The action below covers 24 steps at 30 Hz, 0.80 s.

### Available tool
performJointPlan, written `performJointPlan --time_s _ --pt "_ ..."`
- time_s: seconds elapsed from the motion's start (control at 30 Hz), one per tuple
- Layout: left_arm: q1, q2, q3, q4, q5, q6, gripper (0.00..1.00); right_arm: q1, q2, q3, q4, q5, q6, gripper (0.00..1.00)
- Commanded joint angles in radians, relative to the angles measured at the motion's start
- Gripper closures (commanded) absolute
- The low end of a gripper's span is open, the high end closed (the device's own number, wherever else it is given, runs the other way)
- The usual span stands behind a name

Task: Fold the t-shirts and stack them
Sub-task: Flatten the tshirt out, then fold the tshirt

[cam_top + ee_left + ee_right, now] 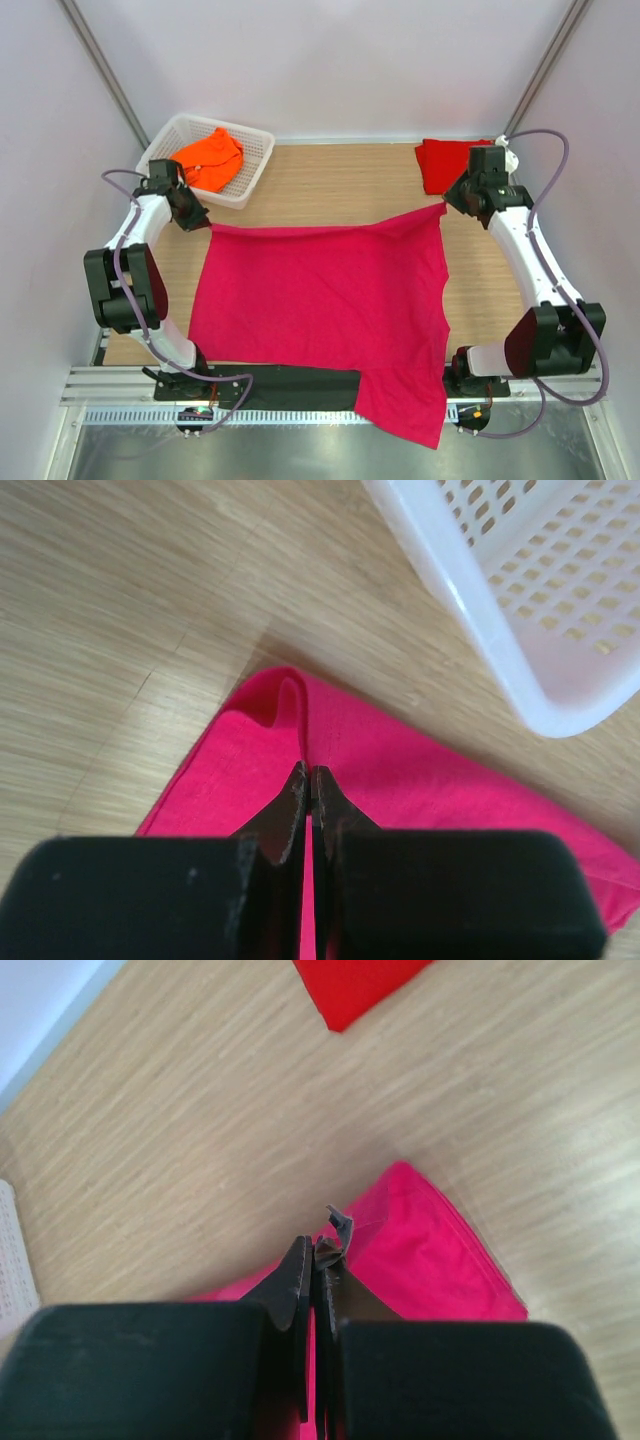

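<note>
From the overhead camera I see a plain magenta-pink cloth t-shirt [320, 310] spread flat across a light wooden table [330, 180], lying just in front and to the right of a white plastic lattice basket [255, 165]; its near right corner hangs over the table's front edge. A crumpled bright orange cloth t-shirt [208, 158] sits inside the basket, and a folded red cloth t-shirt [445, 165] lies well to the right of the basket, at the same far edge. The left gripper [195, 222] sits just in front of the basket, on the pink shirt's far left corner; the right gripper [450, 200] is at the far right corner. In the left wrist camera, the left gripper [308, 775] has its black fingers pressed together, pinching a raised fold of the magenta-pink cloth t-shirt [420, 780], with the basket [500, 630] just beyond. In the right wrist camera, the right gripper [312, 1245] is likewise squeezed onto the shirt's corner [420, 1250], the red cloth t-shirt [355, 985] beyond.
</note>
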Motion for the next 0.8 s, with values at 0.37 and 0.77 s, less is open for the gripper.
performJointPlan --time_s 0.37,0.77 --pt "0.004 -0.053 -0.016 -0.175 -0.103 0.057 1.0 0.003 -0.174 -0.194 -0.155 -0.009 0.002 0.99" --pt "0.036 -0.004 -0.005 -0.238 -0.131 0.104 1.0 0.002 -0.194 -0.24 -0.227 -0.015 -0.029 0.99"
